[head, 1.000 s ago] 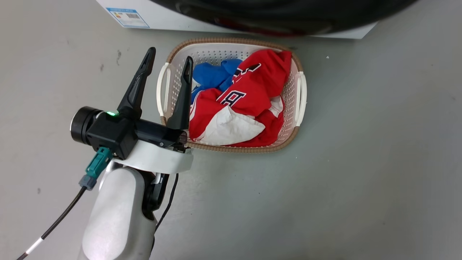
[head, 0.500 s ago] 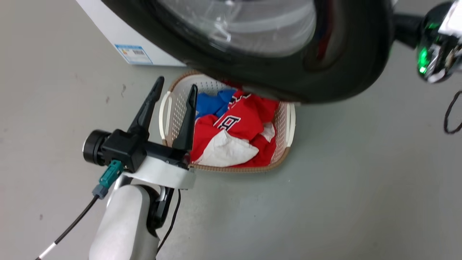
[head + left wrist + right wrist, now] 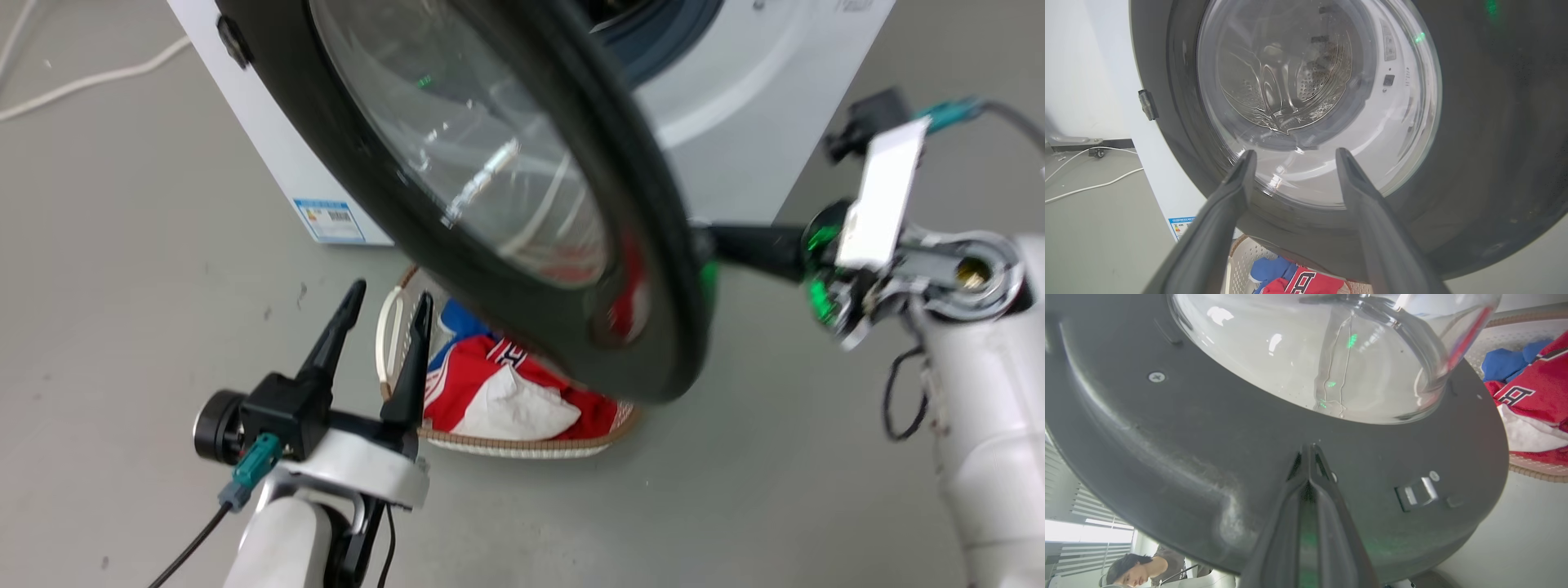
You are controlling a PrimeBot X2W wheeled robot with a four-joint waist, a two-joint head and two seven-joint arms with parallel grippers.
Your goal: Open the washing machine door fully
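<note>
The washing machine door (image 3: pixel 620 188), a glossy black ring around a bulging glass bowl (image 3: pixel 465 155), stands swung partly out from the white washing machine (image 3: pixel 735 147). My right gripper (image 3: pixel 722 243) reaches behind the door's free edge. In the right wrist view its fingers (image 3: pixel 1310 447) are shut together, tips touching the door's dark inner face (image 3: pixel 1188 449) just below the glass bowl (image 3: pixel 1310 355). My left gripper (image 3: pixel 389 292) hangs open, low in front of the door and apart from it. The left gripper (image 3: pixel 1294 152) faces the door's outer side (image 3: pixel 1474 143).
A white laundry basket (image 3: pixel 392 327) holding red, white and blue clothes (image 3: pixel 522 392) sits on the grey floor under the door. A blue label (image 3: pixel 329 219) is low on the machine. A white cable (image 3: pixel 82 82) lies at far left. A person (image 3: pixel 1131 571) shows beyond the door.
The head camera has tilted up, so the basket slid down the picture and the machine front and right arm came into view. The door now shows more edge-on. The left gripper stays open.
</note>
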